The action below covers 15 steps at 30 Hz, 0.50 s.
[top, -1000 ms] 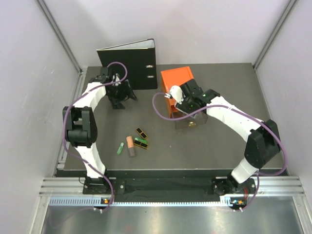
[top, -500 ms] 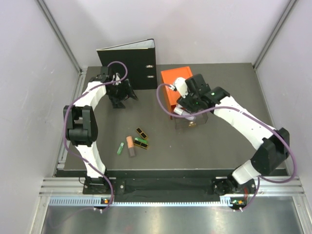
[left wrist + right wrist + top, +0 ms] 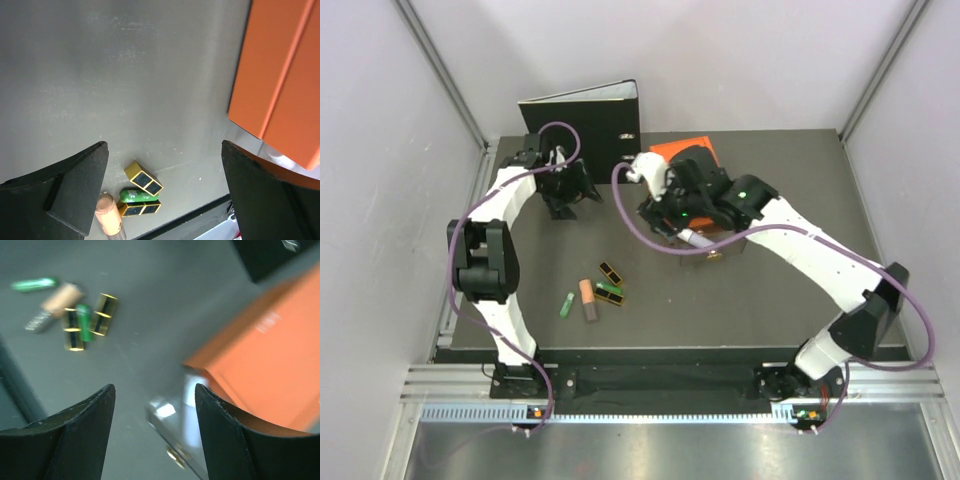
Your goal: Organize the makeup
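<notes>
The makeup lies in a cluster on the dark table: a green stick (image 3: 567,304), a peach-grey tube (image 3: 588,299), a green tube (image 3: 609,289) and two black-gold cases (image 3: 610,272). The left wrist view shows a case (image 3: 143,179), the green tube (image 3: 137,195) and the peach tube (image 3: 109,220). The blurred right wrist view shows the cluster far off (image 3: 83,321). My left gripper (image 3: 572,207) (image 3: 164,147) is open and empty, beside the binder. My right gripper (image 3: 660,218) (image 3: 154,390) is open and empty, at the orange box's left side above the clear drawer (image 3: 175,415). A pale lilac tube is visible in the clear drawer.
An orange drawer box (image 3: 682,155) (image 3: 280,75) (image 3: 270,360) stands at the back centre, with its clear drawer (image 3: 720,245) pulled out; a pale shape lies in it. A black ring binder (image 3: 585,125) stands upright at the back left. Walls enclose the table.
My right arm has swung left, from over the clear drawer to the orange box's left front. The left arm and the makeup cluster have not moved.
</notes>
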Tool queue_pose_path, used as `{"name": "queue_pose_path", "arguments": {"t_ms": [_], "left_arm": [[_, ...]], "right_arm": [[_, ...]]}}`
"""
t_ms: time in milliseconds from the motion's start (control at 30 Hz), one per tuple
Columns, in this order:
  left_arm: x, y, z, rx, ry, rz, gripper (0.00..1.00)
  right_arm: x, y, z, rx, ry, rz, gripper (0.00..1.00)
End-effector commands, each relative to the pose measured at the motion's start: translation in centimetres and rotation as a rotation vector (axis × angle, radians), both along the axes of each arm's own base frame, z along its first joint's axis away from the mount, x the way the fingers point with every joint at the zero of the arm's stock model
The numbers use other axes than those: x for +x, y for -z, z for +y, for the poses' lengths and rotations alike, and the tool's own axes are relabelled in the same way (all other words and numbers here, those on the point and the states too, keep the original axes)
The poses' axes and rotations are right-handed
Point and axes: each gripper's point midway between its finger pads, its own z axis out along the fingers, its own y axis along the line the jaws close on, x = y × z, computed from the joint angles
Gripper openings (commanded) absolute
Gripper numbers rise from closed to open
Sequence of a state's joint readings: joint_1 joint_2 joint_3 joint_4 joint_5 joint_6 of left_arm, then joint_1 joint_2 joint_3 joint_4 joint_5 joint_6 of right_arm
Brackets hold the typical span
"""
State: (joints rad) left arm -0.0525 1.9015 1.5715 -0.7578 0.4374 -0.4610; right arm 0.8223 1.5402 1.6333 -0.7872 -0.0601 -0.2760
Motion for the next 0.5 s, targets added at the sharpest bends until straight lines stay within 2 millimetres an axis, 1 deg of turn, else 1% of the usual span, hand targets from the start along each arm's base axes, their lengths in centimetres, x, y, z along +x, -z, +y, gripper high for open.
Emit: {"name": "queue_pose_path", "arguments": {"t_ms": [0,67,100,133,167,200,233,267,300,333,367,400,433,467], "left_arm": [[0.6,-5.2,0.6,0.005,0.002,-0.147,0.99],[0.3,-5.4,0.7,0.010,-0.003,-0.147,0.99],[0.2,-5.4,1.1,0.019,-0.011,-0.148,0.99],[0.2,-5.5,1.2,0.023,-0.016,-0.149,0.99],[-0.1,-5.8,1.3,0.024,-0.021,-0.152,0.99],[-0.1,-6.0,1.4,0.027,-0.022,-0.164,0.99],[-0.1,-6.2,1.6,0.032,-0.029,-0.174,0.99],[-0.2,-6.8,1.7,0.039,-0.034,-0.191,0.99],[-0.1,-7.1,2.0,0.045,-0.043,-0.206,0.99],[0.0,-7.4,2.5,0.066,-0.061,-0.217,0.99],[0.1,-8.3,2.8,0.074,-0.076,-0.238,0.99],[0.1,-8.6,3.4,0.093,-0.100,-0.242,0.99],[0.1,-9.0,3.9,0.111,-0.123,-0.248,0.99],[0.2,-9.8,4.9,0.148,-0.168,-0.271,0.99]], "right_arm": [[-3.3,-0.2,5.7,0.098,-0.162,0.137,0.64],[-3.9,0.5,7.5,0.116,-0.193,0.211,0.63],[-4.8,0.7,8.5,0.133,-0.234,0.251,0.61],[-5.0,1.6,9.4,0.127,-0.254,0.283,0.61],[-5.1,2.2,9.9,0.131,-0.257,0.313,0.60],[-5.9,2.7,10.5,0.135,-0.291,0.345,0.60],[-6.0,4.1,11.0,0.119,-0.300,0.378,0.60],[-6.0,4.7,11.5,0.127,-0.298,0.399,0.60],[-6.4,5.4,11.8,0.125,-0.316,0.431,0.59],[-6.3,6.7,12.1,0.114,-0.319,0.459,0.59],[-6.4,7.3,12.7,0.122,-0.319,0.475,0.59],[-6.7,7.7,13.0,0.127,-0.336,0.499,0.59],[-6.5,8.6,13.3,0.121,-0.334,0.518,0.58],[-6.6,9.0,13.6,0.128,-0.327,0.537,0.58]]}}
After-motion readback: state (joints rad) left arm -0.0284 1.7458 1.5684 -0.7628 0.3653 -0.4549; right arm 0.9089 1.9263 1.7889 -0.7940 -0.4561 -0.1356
